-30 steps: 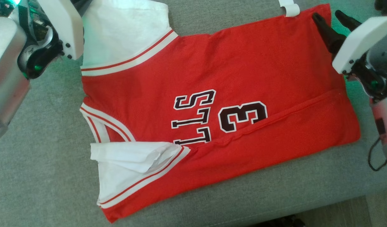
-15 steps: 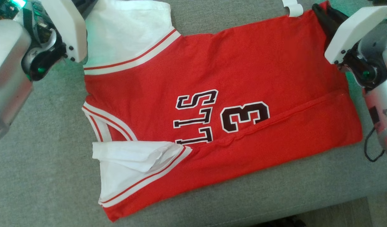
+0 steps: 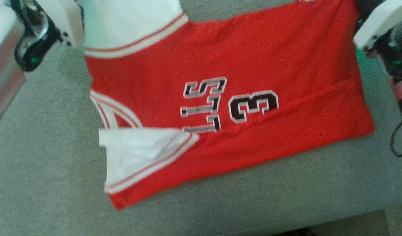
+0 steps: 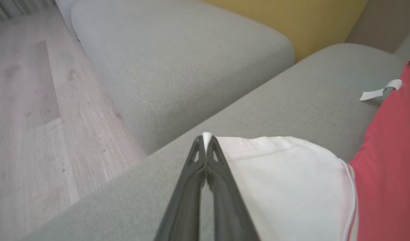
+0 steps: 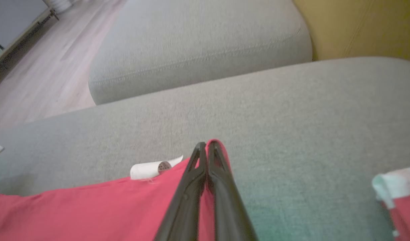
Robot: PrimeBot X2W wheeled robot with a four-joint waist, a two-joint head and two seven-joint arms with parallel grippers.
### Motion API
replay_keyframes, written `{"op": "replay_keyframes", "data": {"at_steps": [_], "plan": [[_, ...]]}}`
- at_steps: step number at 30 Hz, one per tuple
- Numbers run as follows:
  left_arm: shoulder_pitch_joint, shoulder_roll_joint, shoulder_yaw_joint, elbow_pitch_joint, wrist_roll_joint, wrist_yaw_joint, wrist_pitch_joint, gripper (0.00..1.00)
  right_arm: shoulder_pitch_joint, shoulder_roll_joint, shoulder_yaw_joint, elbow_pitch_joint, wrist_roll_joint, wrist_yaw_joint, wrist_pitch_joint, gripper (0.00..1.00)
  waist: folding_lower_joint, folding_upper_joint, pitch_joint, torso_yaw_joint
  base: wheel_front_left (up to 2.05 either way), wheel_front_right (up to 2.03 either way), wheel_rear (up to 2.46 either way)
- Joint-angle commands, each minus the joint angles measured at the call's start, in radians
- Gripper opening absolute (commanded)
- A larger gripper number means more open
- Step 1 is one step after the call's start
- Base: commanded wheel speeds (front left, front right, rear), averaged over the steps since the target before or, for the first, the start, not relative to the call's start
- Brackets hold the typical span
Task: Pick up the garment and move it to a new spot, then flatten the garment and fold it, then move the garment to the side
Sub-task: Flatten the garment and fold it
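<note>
My left hand [image 4: 207,140] pinches the edge of the white sleeve [image 4: 285,174] and my right hand [image 5: 207,146] pinches the far hem corner of the red jersey [image 3: 253,59], which lies partly folded on the grey sofa cushion [image 3: 40,147]; paired far-edge grips likely prepare the next fold.

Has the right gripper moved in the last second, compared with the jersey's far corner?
Yes. The right gripper closed inward onto the jersey at its red corner, next to the white tag.
</note>
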Motion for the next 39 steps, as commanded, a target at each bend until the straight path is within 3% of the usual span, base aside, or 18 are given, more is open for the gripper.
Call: {"op": "replay_keyframes", "data": {"at_steps": [1,12,24,31,39], "plan": [[-0.071,0.045,0.039,-0.007,0.005,0.002,-0.029,0.0,-0.023,-0.025,-0.009,-0.022,0.014,-0.001,-0.017,0.0,0.0,0.0,-0.011,0.009,0.0,0.0,0.0],[0.044,0.036,-0.022,-0.083,-0.11,0.002,-0.157,0.0,0.123,-0.135,0.004,-0.063,0.161,-0.001,-0.011,0.0,0.0,0.0,-0.114,0.095,0.0,0.0,0.0],[0.284,0.11,-0.068,-0.266,-0.122,0.003,-0.248,0.0,0.402,-0.253,-0.014,-0.165,0.238,-0.001,-0.033,0.0,0.0,0.0,-0.229,0.191,0.0,0.0,0.0],[0.457,0.13,-0.076,-0.344,-0.1,0.037,-0.289,0.0,0.561,-0.286,-0.053,-0.227,0.257,-0.001,-0.039,0.0,0.0,0.0,-0.262,0.207,0.0,0.0,0.0],[0.595,0.107,-0.079,-0.395,-0.06,0.084,-0.34,0.0,0.702,-0.293,-0.138,-0.3,0.243,-0.001,-0.035,0.0,0.0,0.0,-0.265,0.206,0.0,0.0,0.0]]}}
